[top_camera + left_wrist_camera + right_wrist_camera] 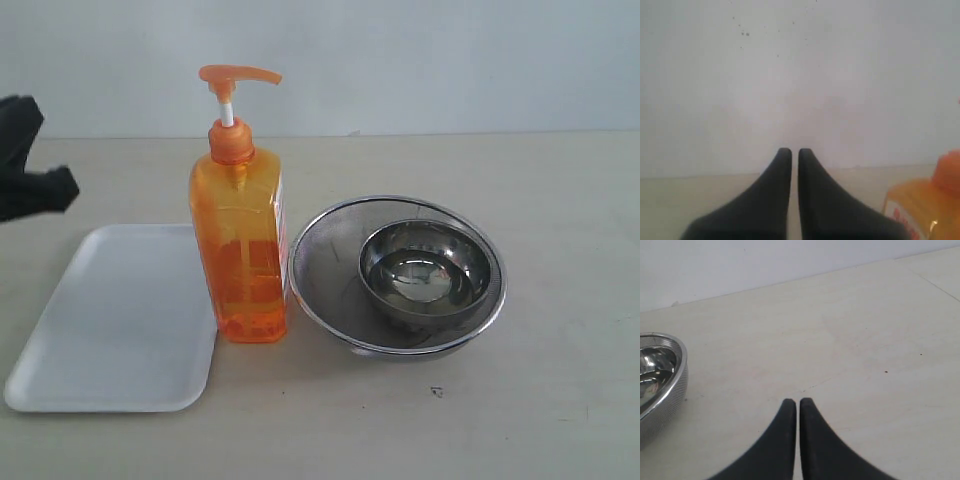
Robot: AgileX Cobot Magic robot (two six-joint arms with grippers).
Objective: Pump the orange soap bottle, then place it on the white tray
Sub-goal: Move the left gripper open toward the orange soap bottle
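The orange soap bottle [240, 250] stands upright on the table, its orange pump head [238, 76] raised on a white stem. The white tray [115, 320] lies flat just left of it, its edge close to the bottle's base. My left gripper [60, 187] hovers at the far left, above the tray's far end and apart from the bottle; in the left wrist view the gripper [795, 152] is shut on nothing, with the bottle's shoulder [920, 210] at the frame's edge. My right gripper [798, 402] is shut and empty over bare table; it is out of the exterior view.
A round steel strainer [330, 250] holding a steel bowl [428, 272] sits right of the bottle, almost touching it. The strainer's rim [680, 360] shows in the right wrist view. A pale wall runs behind the table.
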